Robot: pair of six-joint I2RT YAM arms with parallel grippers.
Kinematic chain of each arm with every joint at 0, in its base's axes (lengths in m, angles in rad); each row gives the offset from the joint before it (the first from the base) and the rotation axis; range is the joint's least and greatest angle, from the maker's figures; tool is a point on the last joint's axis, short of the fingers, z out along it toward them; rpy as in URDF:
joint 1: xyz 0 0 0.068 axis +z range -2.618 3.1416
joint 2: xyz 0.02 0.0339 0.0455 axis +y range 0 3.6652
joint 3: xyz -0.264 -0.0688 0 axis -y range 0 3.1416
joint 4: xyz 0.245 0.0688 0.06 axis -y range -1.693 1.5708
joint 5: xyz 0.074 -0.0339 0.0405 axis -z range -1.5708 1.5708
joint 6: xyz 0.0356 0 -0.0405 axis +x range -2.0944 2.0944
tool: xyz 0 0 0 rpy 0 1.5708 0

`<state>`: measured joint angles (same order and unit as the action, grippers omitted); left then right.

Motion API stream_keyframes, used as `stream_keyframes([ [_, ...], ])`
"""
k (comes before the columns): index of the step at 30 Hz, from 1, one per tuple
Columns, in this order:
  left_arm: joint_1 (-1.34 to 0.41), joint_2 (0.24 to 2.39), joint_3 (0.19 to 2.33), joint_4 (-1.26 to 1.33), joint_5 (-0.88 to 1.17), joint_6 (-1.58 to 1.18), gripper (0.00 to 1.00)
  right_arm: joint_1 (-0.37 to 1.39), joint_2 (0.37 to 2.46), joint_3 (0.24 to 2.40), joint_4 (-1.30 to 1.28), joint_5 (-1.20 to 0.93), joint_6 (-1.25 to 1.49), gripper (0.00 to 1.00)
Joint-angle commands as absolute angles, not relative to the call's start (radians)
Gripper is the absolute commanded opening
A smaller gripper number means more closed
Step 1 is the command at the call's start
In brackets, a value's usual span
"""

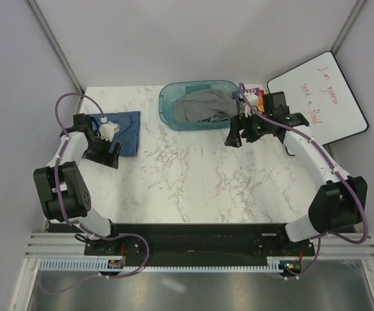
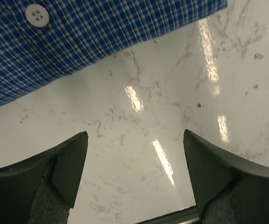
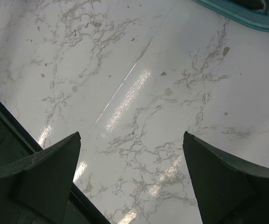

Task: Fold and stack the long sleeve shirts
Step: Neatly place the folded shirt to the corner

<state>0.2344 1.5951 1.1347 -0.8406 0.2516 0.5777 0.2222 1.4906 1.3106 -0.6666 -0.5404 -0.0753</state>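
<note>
Marble table (image 1: 193, 181) has open room across its middle and near side. Along the far edge a teal bin (image 1: 166, 107) lies lengthways left to right, grey cloth (image 1: 203, 107) heaped inside — likely the next garment. The folded blue shirt (image 1: 129, 126) sits far left. The right gripper (image 3: 132, 135), jaws spread and empty, hangs just beside the bin's right end — the nearer arm; the left gripper (image 2: 135, 134), likewise spread, hovers just off the shirt's near edge.
</note>
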Motion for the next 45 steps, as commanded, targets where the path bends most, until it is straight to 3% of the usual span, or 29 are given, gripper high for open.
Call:
stream_keyframes([
  [1, 0.241, 1.678, 1.146, -0.655, 0.229, 0.489, 0.9, 0.219, 1.483, 1.301, -0.644, -0.541, -0.077, 0.98],
  [15, 0.215, 1.939, 1.27, -0.483, 0.176, 0.347, 0.89, 0.21, 1.548, 1.319, -0.641, -0.557, -0.074, 0.98],
  [25, 0.175, 2.124, 1.548, -0.491, 0.192, 0.15, 0.88, 0.201, 1.614, 1.336, -0.63, -0.561, -0.075, 0.98],
  [37, 0.147, 2.31, 1.888, -0.584, 0.158, 0.124, 0.88, 0.195, 1.666, 1.384, -0.634, -0.578, -0.061, 0.98],
  [40, 0.147, 2.318, 1.947, -0.632, 0.188, 0.127, 0.88, 0.195, 1.667, 1.399, -0.641, -0.584, -0.061, 0.98],
  [45, 0.137, 2.079, 1.843, -0.687, 0.358, 0.103, 0.88, 0.189, 1.632, 1.42, -0.655, -0.578, -0.069, 0.98],
])
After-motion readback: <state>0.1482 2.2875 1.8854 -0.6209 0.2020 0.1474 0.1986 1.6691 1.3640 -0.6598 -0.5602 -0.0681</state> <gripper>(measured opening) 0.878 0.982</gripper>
